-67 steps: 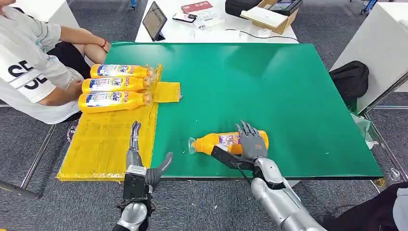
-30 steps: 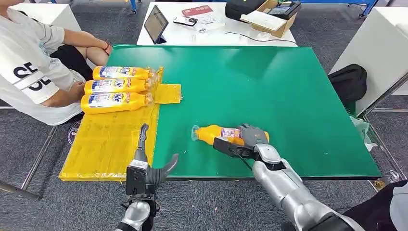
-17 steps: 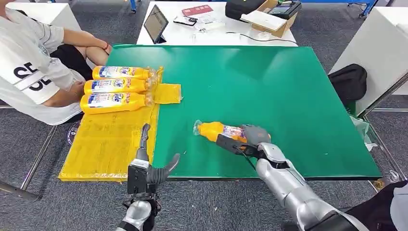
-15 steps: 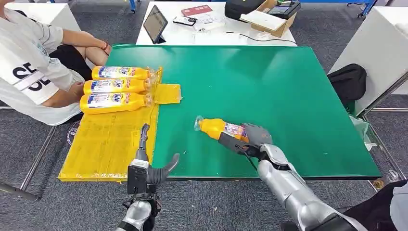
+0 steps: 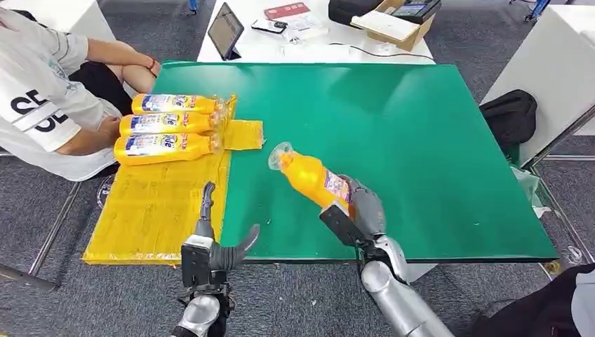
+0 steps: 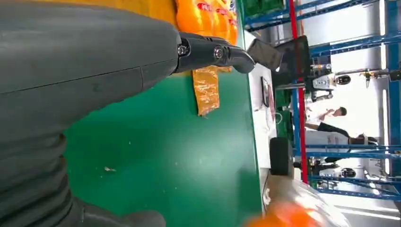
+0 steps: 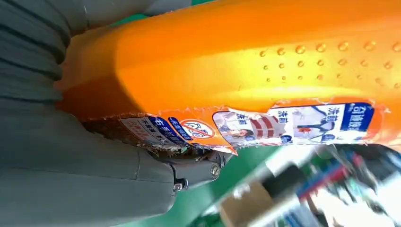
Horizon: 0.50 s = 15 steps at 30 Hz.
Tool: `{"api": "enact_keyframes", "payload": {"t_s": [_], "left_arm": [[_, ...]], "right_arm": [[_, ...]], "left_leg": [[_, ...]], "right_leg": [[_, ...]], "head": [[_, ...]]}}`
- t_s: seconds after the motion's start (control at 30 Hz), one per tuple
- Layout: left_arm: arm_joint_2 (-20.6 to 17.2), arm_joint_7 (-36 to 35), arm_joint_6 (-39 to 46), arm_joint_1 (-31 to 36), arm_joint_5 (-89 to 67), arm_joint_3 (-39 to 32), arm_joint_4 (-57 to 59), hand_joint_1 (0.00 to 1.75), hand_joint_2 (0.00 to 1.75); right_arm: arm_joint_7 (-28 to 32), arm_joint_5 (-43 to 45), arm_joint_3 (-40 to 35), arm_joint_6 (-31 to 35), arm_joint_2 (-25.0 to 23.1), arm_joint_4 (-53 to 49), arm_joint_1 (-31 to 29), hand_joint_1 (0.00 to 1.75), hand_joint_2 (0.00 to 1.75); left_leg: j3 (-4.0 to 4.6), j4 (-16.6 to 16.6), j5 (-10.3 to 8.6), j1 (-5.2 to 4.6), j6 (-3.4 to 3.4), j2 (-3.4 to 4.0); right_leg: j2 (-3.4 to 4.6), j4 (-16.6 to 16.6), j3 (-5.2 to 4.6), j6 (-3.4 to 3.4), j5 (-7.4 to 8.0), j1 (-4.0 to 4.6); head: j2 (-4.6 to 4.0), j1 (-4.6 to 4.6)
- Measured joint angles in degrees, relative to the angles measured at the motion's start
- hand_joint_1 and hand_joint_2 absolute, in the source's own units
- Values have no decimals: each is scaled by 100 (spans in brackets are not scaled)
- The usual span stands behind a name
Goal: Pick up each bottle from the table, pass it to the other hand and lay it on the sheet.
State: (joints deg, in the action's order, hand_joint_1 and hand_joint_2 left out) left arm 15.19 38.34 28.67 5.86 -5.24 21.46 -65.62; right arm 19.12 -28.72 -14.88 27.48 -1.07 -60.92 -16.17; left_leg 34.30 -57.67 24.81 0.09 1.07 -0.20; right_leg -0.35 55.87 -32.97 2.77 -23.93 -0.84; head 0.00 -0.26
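My right hand [image 5: 356,214] grips an orange bottle [image 5: 309,176] by its base and holds it lifted above the green table [image 5: 393,126], tilted with its clear cap toward the far left. Up close, the right wrist view has the orange bottle [image 7: 246,61] with its torn label lying across my right hand [image 7: 71,156]. My left hand [image 5: 210,235] hovers open at the table's near edge, beside the yellow sheet [image 5: 154,207]. In the left wrist view my left hand [image 6: 94,61] has its fingers spread. Three orange bottles [image 5: 168,126] lie side by side on the sheet's far end.
A person in a white shirt [image 5: 42,91] sits at the far left, an arm close to the laid bottles. Behind the green table a white table [image 5: 309,35] carries a tablet, a phone and a box. A black bag [image 5: 509,112] sits on the floor at right.
My right hand closed on the bottle lying on the table and has raised it, swinging the capped end up and to the left. My left hand has barely moved.
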Motion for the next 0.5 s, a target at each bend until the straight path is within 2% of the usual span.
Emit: {"api": "enact_keyframes", "payload": {"t_s": [0.17,0.27,0.33,0.5], "left_arm": [[-135,-543,-1805,-60,1134,183,-299,0,175],[-228,-686,-2442,-62,1471,258,-402,0,175],[-297,-741,-2688,-61,1562,288,-494,0,175],[-413,-763,-2754,-69,1615,345,-612,0,175]], "right_arm": [[465,-83,162,680,-116,-227,127,175,175],[815,-138,168,942,-157,-190,147,175,175],[1028,-138,168,1066,-214,-131,170,175,175],[1085,-136,168,1108,-284,-17,187,175,175]], "left_leg": [[20,0,1,-2,1,1],[22,0,2,-1,0,2],[21,0,2,-1,0,2],[22,0,1,0,0,2]], "right_leg": [[0,-1,-21,0,0,-2],[1,-1,-23,0,0,-1],[1,-1,-25,0,0,-1],[1,0,-26,0,-1,1]], "head": [[0,0],[-2,0],[0,-2],[0,0]]}}
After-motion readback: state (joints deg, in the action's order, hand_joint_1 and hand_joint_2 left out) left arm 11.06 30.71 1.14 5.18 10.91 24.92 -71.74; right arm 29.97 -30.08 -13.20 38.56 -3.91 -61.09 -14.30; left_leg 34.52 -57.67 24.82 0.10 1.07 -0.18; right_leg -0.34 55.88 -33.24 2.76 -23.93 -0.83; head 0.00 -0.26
